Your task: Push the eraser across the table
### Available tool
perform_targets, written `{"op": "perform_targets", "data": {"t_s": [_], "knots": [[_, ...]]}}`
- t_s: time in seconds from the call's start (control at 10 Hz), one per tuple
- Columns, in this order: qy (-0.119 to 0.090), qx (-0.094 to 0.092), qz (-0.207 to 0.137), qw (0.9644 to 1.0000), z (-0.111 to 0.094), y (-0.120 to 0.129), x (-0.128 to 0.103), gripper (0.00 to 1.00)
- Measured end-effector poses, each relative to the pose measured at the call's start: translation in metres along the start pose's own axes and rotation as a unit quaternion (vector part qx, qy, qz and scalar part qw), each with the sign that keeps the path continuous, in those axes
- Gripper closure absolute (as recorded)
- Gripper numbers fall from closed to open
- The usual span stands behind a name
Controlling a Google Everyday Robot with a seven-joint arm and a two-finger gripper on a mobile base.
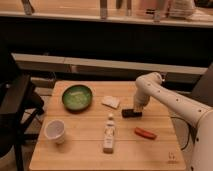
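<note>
Light wooden table, planked, rounded corners. On its right half, slightly behind centre: black eraser, lying flat, long side running left to right. Directly above and behind its right end: gripper, at the tip of a white arm reaching in from the right edge and bending down at an elbow. Touching the eraser, apparently, or just short of it; cannot tell which. Cannot tell either whether jaws are released or clenched, dark tip merging with the eraser.

Just left of the eraser, apart from it: white wedge. In front and to the right, near but not touching: orange oblong, angled slightly. Near table centre, in front of the wedge: white bottle lying on its side, cap toward the back. Back left: green bowl with a pale scrap inside. Front left: white cup, upright, open mouth up. Left of the table: dark chair.
</note>
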Motion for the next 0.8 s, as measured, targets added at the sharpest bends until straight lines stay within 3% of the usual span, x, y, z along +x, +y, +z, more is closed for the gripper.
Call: {"op": "perform_targets", "data": {"t_s": [0.8], "knots": [[0.001,-0.002,-0.007,1.0000,0.0005,0.0000,-0.0067,1.00]]}}
